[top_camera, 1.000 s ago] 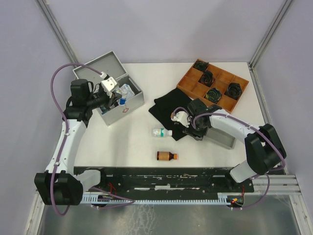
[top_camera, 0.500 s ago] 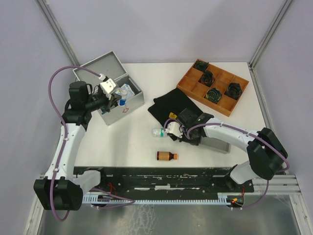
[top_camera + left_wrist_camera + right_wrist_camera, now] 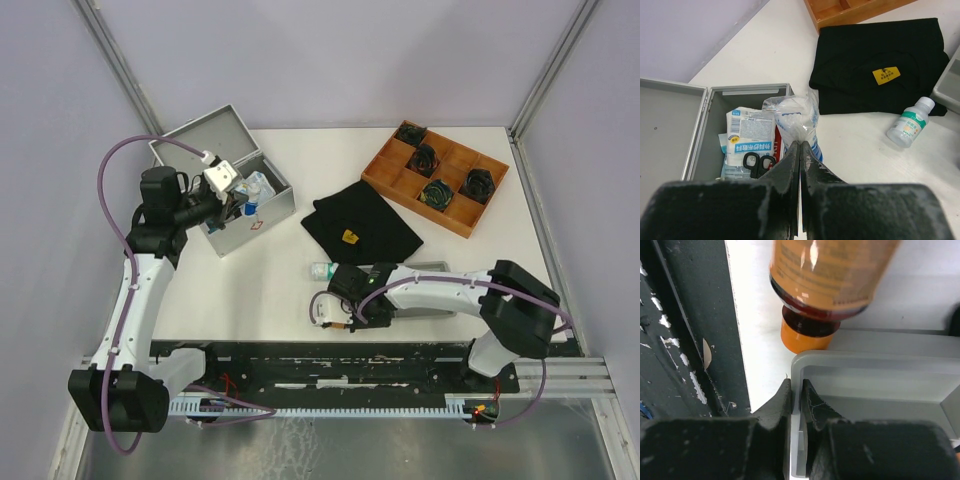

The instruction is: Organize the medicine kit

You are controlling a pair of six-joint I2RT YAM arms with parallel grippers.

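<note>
Task partly done. The medicine kit [image 3: 262, 214], lid open, sits at the left rear corner of the worktop [image 3: 270, 290]. It holds one packet [image 3: 747, 140] and one scissors [image 3: 759, 162], possibly more beneath. The left gripper [image 3: 800, 146] pinches one clear bag [image 3: 792, 112] above it. The right gripper [image 3: 798, 387] clamps the rim of the one grey tray [image 3: 875, 385]. One amber bottle [image 3: 827, 270] and one white bottle [image 3: 909, 127] lie outside.
</note>
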